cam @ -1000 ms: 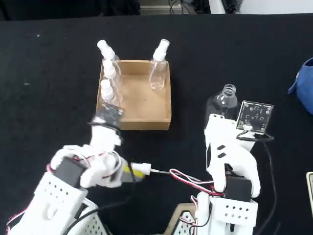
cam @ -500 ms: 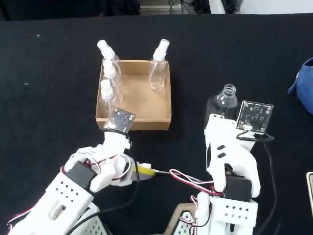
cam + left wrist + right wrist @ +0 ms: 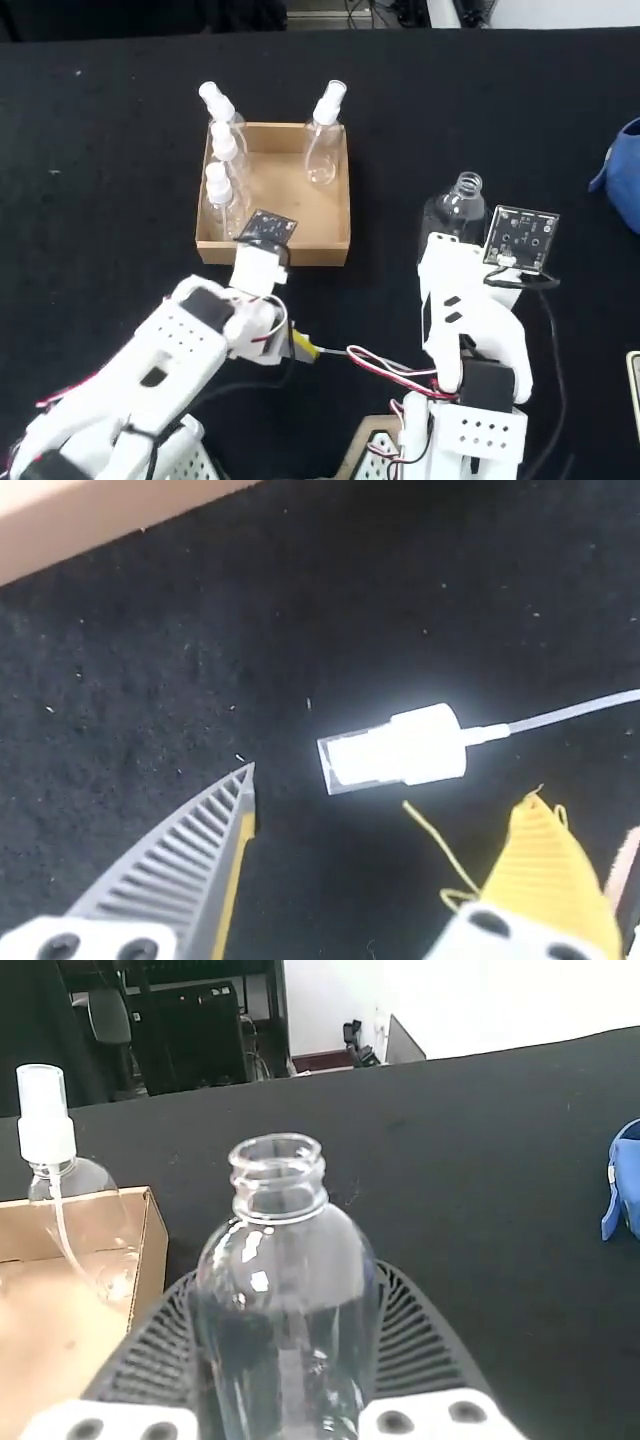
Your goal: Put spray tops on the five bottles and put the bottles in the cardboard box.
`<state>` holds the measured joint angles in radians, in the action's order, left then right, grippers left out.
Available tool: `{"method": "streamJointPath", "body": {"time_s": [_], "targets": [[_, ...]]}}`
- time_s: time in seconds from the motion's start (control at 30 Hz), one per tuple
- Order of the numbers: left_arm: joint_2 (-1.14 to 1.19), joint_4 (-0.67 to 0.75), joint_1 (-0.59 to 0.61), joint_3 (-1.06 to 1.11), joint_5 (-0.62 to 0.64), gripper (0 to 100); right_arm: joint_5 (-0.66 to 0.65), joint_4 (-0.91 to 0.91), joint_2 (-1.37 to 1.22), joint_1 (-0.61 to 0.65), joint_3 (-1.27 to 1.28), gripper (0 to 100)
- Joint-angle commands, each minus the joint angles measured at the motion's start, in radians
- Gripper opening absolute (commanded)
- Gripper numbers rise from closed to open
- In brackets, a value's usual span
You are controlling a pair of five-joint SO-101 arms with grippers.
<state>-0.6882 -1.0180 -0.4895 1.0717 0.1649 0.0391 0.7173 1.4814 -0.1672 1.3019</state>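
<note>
Though near box (image 3: 60, 510), sprayer (image 3: 395, 760) seemingly clear.

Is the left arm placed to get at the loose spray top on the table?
Probably yes. The spray top lies flat on the table, right in front of the open left gripper and between its two sides, with nothing covering or crowding it.

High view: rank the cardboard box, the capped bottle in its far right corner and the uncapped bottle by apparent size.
1. cardboard box
2. capped bottle
3. uncapped bottle
The right arm hides the uncapped bottle's lower part, so the last two places are unsure.
</note>
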Motion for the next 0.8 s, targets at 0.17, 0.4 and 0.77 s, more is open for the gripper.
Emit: {"method": "streamJointPath", "body": {"time_s": [0.17,0.4,0.77], "targets": [[0.172,0.120,-0.013,-0.074,0.012,27,-0.002,-0.023,0.021,-0.015,-0.012,1.1],[0.187,0.120,-0.008,-0.062,0.012,27,-0.002,-0.023,0.021,-0.015,-0.012,1.1],[0.186,0.120,-0.004,-0.018,0.008,16,-0.002,-0.023,0.021,-0.014,-0.010,1.1]]}}
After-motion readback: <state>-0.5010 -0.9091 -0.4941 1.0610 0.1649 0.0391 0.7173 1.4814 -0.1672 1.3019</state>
